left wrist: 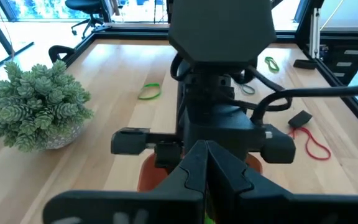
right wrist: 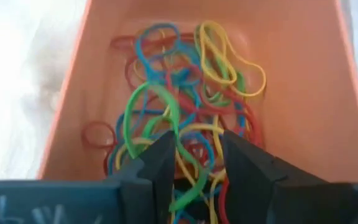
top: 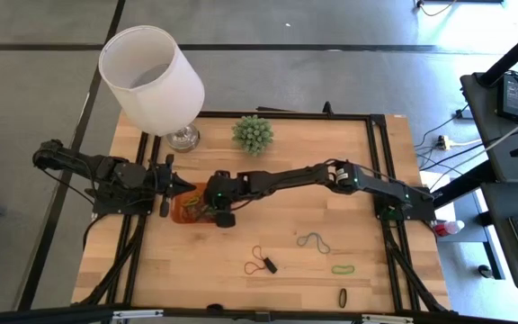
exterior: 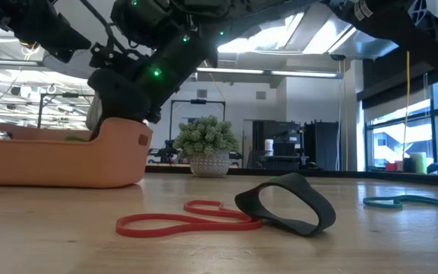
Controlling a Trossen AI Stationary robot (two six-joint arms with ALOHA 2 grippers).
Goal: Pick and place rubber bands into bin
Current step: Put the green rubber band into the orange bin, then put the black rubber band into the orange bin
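The orange bin (top: 190,212) sits at the table's left middle and holds a tangle of rubber bands (right wrist: 185,106) in green, blue, yellow and red. My right gripper (right wrist: 197,171) reaches slanting down into the bin (right wrist: 303,93), fingers open above the pile, and a green band (right wrist: 157,99) runs into the gap between them. My left gripper (left wrist: 207,165) is shut with nothing in it, hovering just left of the bin (exterior: 59,156). Loose bands lie flat on the table: a red one (exterior: 181,222), a black one (exterior: 287,205), a blue-grey one (top: 313,240) and a green one (top: 343,268). My right gripper has the green band's lower stretch (right wrist: 188,186) passing between its open fingers. Whether either finger touches it, I cannot tell. The band's upper loop lies on the pile in the bin.
A white lampshade (top: 151,79) on a glass base stands at the far left, and a spiky green plant (top: 253,133) at the far middle. Another black band (top: 342,297) lies near the front edge. Bare wood stretches across the far right.
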